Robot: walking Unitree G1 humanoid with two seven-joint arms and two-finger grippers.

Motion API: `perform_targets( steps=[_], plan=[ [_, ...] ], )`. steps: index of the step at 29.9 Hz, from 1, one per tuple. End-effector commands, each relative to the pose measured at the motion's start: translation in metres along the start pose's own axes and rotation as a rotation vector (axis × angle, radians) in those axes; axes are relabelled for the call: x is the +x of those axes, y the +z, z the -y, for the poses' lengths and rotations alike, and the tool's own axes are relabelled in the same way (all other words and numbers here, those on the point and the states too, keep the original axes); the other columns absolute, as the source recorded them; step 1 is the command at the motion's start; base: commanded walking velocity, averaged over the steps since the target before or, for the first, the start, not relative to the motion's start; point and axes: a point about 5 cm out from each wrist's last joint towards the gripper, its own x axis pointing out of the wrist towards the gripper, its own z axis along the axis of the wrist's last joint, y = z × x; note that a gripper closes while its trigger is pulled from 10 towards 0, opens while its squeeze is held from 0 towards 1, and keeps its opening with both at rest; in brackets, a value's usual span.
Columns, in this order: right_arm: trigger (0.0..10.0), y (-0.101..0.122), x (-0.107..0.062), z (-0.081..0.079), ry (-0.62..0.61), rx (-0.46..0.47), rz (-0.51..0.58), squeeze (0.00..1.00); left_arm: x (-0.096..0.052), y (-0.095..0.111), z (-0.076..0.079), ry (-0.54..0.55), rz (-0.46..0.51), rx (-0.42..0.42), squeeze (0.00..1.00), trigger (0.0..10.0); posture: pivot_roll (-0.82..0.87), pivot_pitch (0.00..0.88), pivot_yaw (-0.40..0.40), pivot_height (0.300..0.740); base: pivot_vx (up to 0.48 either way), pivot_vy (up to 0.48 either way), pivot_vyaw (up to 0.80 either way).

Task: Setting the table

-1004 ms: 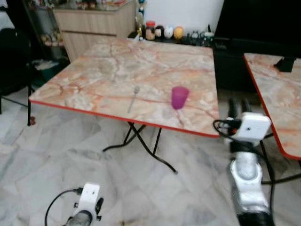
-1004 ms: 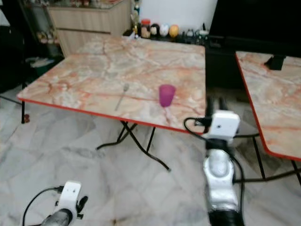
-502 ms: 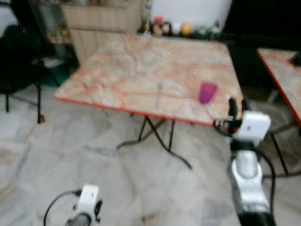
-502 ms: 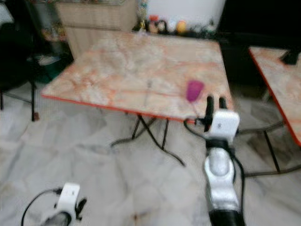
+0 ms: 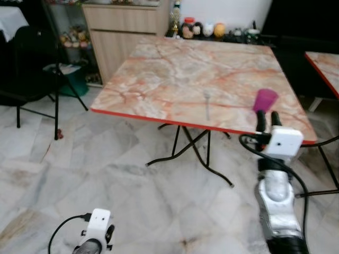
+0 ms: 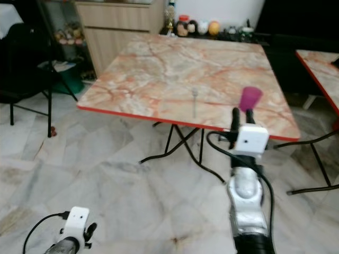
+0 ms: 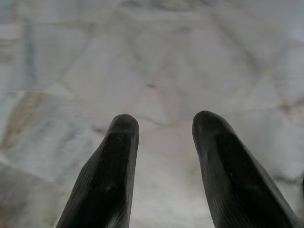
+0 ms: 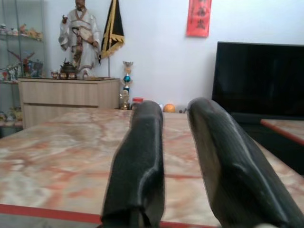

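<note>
A purple cup [image 5: 264, 100] stands near the front right of the marble table [image 5: 175, 74] with a red edge. A metal fork [image 5: 207, 103] lies to the cup's left, apart from it. My right gripper [image 5: 267, 117] is raised just before the table's front edge, higher than the cup and pointing forward. Its fingers [image 8: 142, 156] are open with nothing between them. My left gripper [image 7: 164, 124] hangs low over the floor, open and empty; its wrist [image 5: 97, 226] shows at the bottom left.
A second marble table [image 5: 324, 62] stands to the right. A wooden cabinet [image 5: 124, 26] and several jars [image 5: 204, 29] are at the back. A black chair [image 5: 29, 63] stands on the left. The table's black folding legs [image 5: 188, 153] spread over the marble floor.
The whole view has shifted, so the table and cup now sit further right in the picture. The right gripper stays raised; the cup now shows just above its fingertips.
</note>
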Motion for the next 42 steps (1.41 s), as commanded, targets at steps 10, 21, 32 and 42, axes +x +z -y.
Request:
perform_targets(
  steps=[10,21,32,42],
  plan=[
    [10.0,0.0006,0.0004,0.0094,-0.029,-0.01,0.003,0.0,0.0003,-0.0003,0.006,-0.019,-0.003,0.002,0.0,10.0,-0.01,0.0,0.008,0.74,0.0,0.384,0.0],
    [10.0,0.0001,0.0006,0.0102,-0.033,-0.012,0.002,0.0,0.0007,0.0012,0.0115,-0.056,0.006,-0.008,0.0,10.0,-0.01,0.0,0.007,0.74,0.0,0.102,0.0],
    [10.0,0.0004,0.0013,0.0093,-0.033,-0.011,0.003,0.0,0.0007,0.0016,0.0135,-0.059,0.012,-0.022,0.0,10.0,-0.01,0.0,0.003,0.74,0.0,0.0,0.0],
    [10.0,-0.0012,0.0009,0.0075,-0.029,-0.008,-0.005,0.0,0.0003,-0.0001,0.0113,-0.053,0.002,-0.018,0.0,10.0,-0.01,0.0,0.005,0.74,0.0,0.0,0.0]
  ],
)
